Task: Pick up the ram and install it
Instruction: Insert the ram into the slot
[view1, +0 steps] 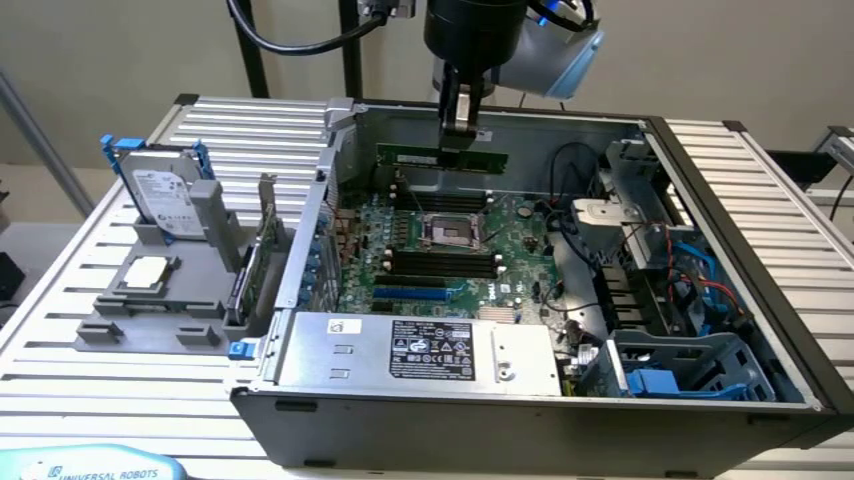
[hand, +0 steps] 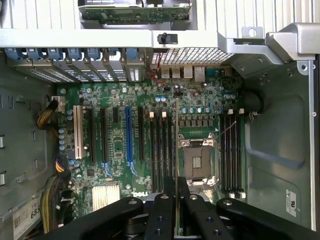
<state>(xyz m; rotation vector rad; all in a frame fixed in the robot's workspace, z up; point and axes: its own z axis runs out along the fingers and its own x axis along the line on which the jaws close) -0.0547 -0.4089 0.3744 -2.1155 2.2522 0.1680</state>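
Note:
The ram (view1: 414, 155) is a long green stick that hangs level above the back of the open computer case, over the motherboard (view1: 441, 240). My gripper (view1: 461, 140) comes straight down from above and is shut on the stick's top edge near its middle. In the wrist view the ram (hand: 176, 135) shows edge-on as a thin line between the two black fingers (hand: 169, 200). It hangs over the board between the black memory slots (hand: 162, 150) and the bare processor socket (hand: 199, 160). A second group of memory slots (hand: 231, 150) lies on the socket's other side.
The power supply (view1: 420, 350) fills the case's near side, and blue cables and drive cages (view1: 694, 290) sit at the exterior view's right. Outside the case on the left, a grey holder (view1: 134, 325) carries a hard drive (view1: 167, 200), a square silver chip (view1: 144, 272) and an upright expansion card (view1: 267, 250).

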